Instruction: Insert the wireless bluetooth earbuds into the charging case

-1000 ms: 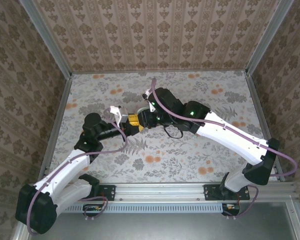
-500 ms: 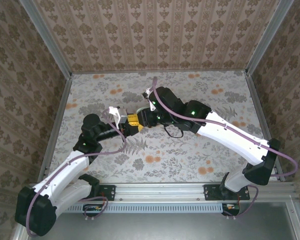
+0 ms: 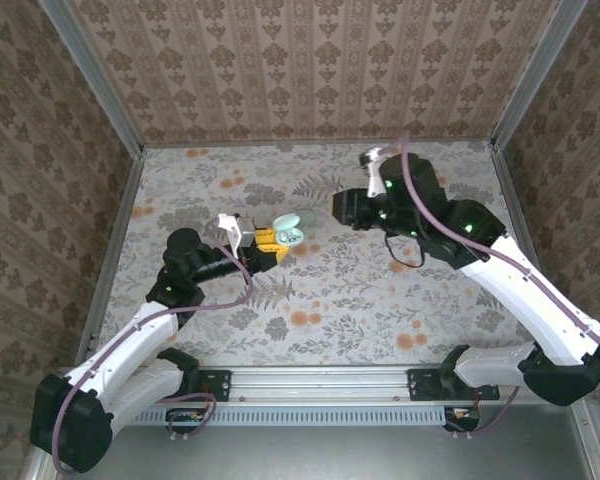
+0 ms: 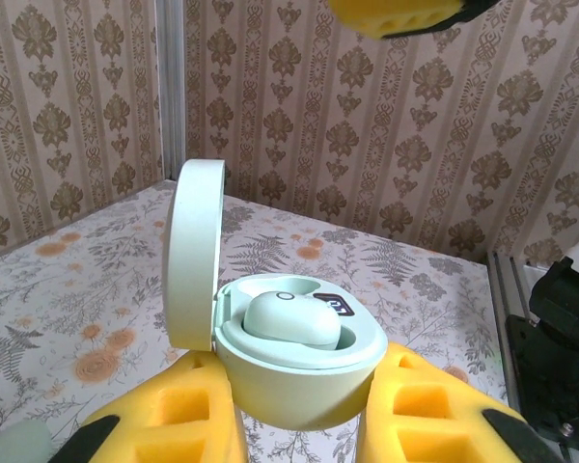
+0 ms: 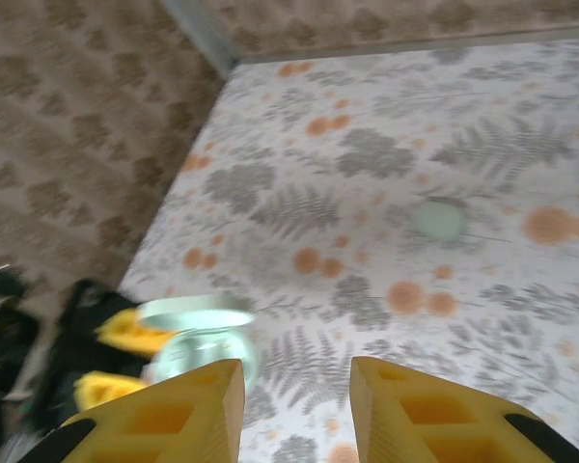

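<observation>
As the top view showed, the left end effector point(image 3: 274, 244) was clamped on the open case point(image 3: 288, 231) mid-worktop point(image 3: 380, 300), with the right end effector point(image 3: 339, 208) well apart from it; in the left wrist view one earbud point(image 4: 289, 321) sat in the case, lid upright; in the right wrist view the right jaws stood apart, empty, and a pale green round thing lay on the worktop; finding the second earbud, gripping it squarely and lowering it beside the first seemed best; counted: one case, one earbud.
</observation>
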Action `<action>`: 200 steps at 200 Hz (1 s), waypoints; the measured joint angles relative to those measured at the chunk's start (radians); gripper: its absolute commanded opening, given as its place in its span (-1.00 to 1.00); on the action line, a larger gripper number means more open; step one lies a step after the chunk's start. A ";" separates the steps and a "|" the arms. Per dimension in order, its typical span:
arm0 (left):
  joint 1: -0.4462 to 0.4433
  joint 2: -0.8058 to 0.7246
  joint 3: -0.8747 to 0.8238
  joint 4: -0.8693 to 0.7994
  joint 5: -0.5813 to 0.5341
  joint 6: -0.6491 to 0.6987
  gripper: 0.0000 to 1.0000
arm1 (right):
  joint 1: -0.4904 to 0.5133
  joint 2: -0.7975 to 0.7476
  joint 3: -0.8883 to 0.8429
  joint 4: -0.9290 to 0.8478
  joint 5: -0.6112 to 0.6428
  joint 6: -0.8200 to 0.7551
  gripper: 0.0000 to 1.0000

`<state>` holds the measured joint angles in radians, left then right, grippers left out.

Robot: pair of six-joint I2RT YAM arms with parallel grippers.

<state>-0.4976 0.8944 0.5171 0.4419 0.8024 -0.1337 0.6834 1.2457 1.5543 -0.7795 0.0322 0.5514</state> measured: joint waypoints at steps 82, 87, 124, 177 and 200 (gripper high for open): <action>0.000 -0.004 0.000 -0.024 -0.011 0.005 -0.95 | -0.315 0.087 -0.301 -0.033 -0.069 -0.057 -0.28; 0.000 -0.004 0.000 -0.027 -0.011 0.006 -0.95 | -0.327 0.105 -0.315 -0.033 -0.076 -0.059 -0.29; 0.001 0.002 0.000 -0.045 -0.015 0.015 -0.95 | -0.381 0.227 -0.400 -0.013 -0.135 -0.051 -0.17; 0.001 0.024 0.000 -0.053 -0.015 0.024 -0.95 | -0.382 0.238 -0.581 0.081 -0.176 0.029 0.03; 0.001 0.038 0.000 -0.053 -0.015 0.026 -0.95 | -0.382 0.241 -0.636 0.102 -0.180 0.056 0.10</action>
<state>-0.4969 0.9321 0.5175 0.3893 0.7872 -0.1078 0.3012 1.4864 0.9184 -0.6773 -0.1478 0.6075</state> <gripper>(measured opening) 0.228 0.537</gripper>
